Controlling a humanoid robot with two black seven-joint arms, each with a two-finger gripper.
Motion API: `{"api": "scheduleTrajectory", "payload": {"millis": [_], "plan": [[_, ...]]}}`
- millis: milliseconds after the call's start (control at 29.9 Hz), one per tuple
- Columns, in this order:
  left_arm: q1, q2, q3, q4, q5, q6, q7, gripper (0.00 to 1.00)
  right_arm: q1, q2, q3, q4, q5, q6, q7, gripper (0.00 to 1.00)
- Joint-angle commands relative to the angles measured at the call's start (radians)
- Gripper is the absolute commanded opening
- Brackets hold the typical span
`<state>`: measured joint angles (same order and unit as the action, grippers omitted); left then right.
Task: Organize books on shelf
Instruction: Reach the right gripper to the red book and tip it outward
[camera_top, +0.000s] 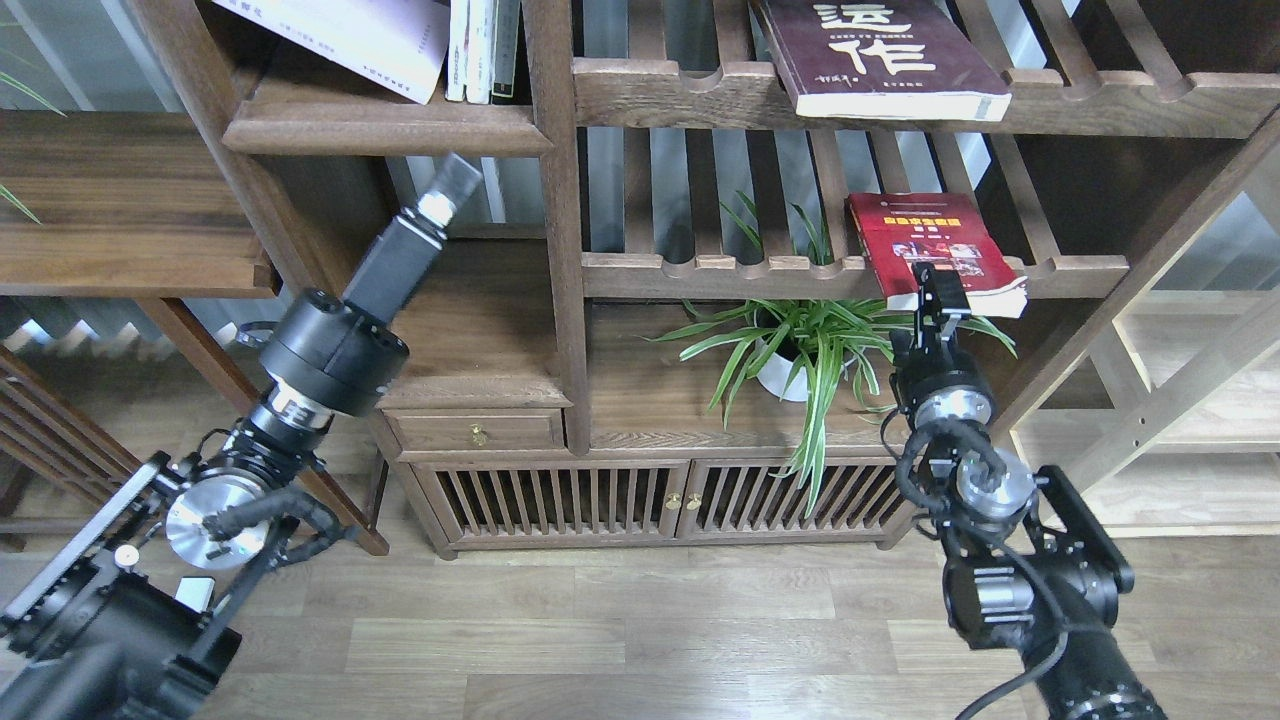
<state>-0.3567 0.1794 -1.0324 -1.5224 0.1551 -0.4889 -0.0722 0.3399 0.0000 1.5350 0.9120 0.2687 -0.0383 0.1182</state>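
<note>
Red book (933, 245): lies flat on the middle slatted shelf (720, 272), cover up, near edge overhanging the scalloped front rail toward the robot. Large paperback, so judged moderately heavy for its size, glossy cover prob. slick, and floppy: held by one corner it would likely sag and fan its pages. Best hold is judged to be the overhanging near edge, jaws above and below, biting the full page block close to the spine side so it stays stiff. Maroon book (880, 50) sits on the slatted shelf above, also overhanging at the front; white-lavender book (345, 35) leans on the solid dark shelf (385, 128) upper left, beside some thin upright books (485, 45). R gripper (940, 290) points up and away at the red book's near edge, arm rising nearly straight from the lower right, wrist just under the rail, beside the potted plant (800, 345). Fingers seen end-on and dark; cannot tell whether apart or together, nor whether touching the book. L gripper (458, 180) is raised diagonally from lower left toward the underside of the solid shelf, holding nothing; tip looks narrow but finger state cannot be told. Risk: book sliding back across the slats if pushed rather than pinched
</note>
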Motion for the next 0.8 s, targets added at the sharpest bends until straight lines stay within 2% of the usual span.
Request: {"api": "scheduleTrajectory", "payload": {"millis": [0, 167, 334, 368, 468, 501, 668, 769], "plan": [[0.031, 0.003, 0.021, -0.010, 0.001, 0.000, 0.014, 0.98, 0.042, 0.000, 0.010, -0.033, -0.002, -0.011, 0.000, 0.97], [0.085, 0.009, 0.054, -0.012, 0.011, 0.000, 0.038, 0.99, 0.065, -0.029, 0.010, -0.074, -0.003, -0.012, -0.002, 0.91], [0.130, 0.006, 0.058, -0.030, 0.021, 0.000, 0.040, 0.99, 0.065, -0.055, 0.013, -0.094, 0.000, -0.011, -0.002, 0.87], [0.136, 0.006, 0.060, -0.032, 0.021, 0.000, 0.040, 0.99, 0.064, -0.055, 0.017, -0.094, 0.000, -0.011, -0.003, 0.84], [0.151, 0.003, 0.061, -0.033, 0.021, 0.000, 0.040, 0.99, 0.062, -0.052, 0.039, -0.094, 0.006, 0.006, -0.002, 0.59], [0.153, 0.003, 0.061, -0.033, 0.023, 0.000, 0.040, 0.99, 0.064, -0.051, 0.051, -0.094, 0.007, 0.009, -0.002, 0.54], [0.153, 0.005, 0.061, -0.032, 0.023, 0.000, 0.041, 0.99, 0.076, -0.046, 0.045, -0.097, 0.007, 0.002, -0.002, 0.53], [0.153, 0.006, 0.061, -0.032, 0.023, 0.000, 0.041, 0.99, 0.074, -0.045, 0.042, -0.097, 0.006, 0.001, -0.002, 0.45]]}}
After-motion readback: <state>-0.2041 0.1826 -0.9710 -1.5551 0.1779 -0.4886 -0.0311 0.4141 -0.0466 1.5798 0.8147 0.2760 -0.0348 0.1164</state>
